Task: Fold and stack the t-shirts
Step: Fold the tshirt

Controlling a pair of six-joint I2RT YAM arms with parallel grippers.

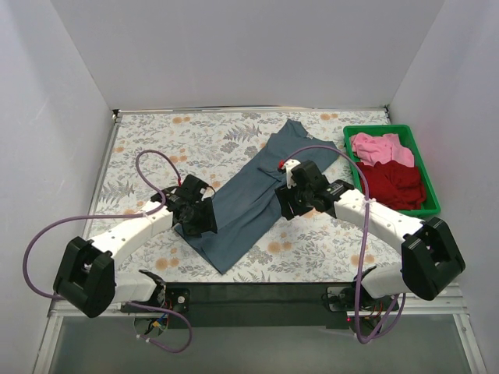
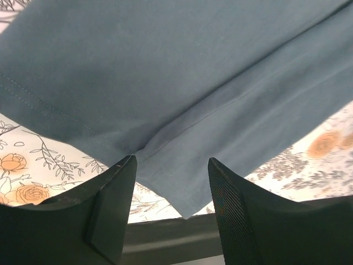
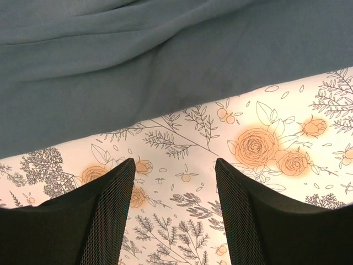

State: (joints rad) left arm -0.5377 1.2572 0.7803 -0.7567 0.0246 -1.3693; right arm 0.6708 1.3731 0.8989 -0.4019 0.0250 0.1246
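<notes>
Left fingers (image 2: 110, 210) are spread apart, nothing pinched. The blue-grey t-shirt (image 2: 165, 66) is seen in the gap between them and beyond the tips. A stitched hem and a fold crease run up to the tip of one finger; whether cloth and tip touch cannot be told. A corner of the shirt points down into the gap, with the dark near edge of the counter (image 2: 165, 237) just past it.

Right fingers (image 3: 105, 215) are spread apart too, nothing held. Bare flowered counter is seen between them. The shirt's long edge lies just beyond the tips, crossing the wrist view at a slant, apart from both fingers.

From above, the blue-grey t-shirt is laid flat in a long diagonal strip across the middle of the counter. One end is near the near edge, left of centre; the other end reaches toward the far right corner. The left fingers are placed at the strip's left side near its near end. The right fingers are placed at its right side, about midway along.

A green bin (image 1: 427, 175) is set along the right edge of the counter, just beside the shirt's far end. A pink t-shirt (image 1: 378, 148) is bunched in its far half and a dark red t-shirt (image 1: 394, 183) in its near half, the two touching.
</notes>
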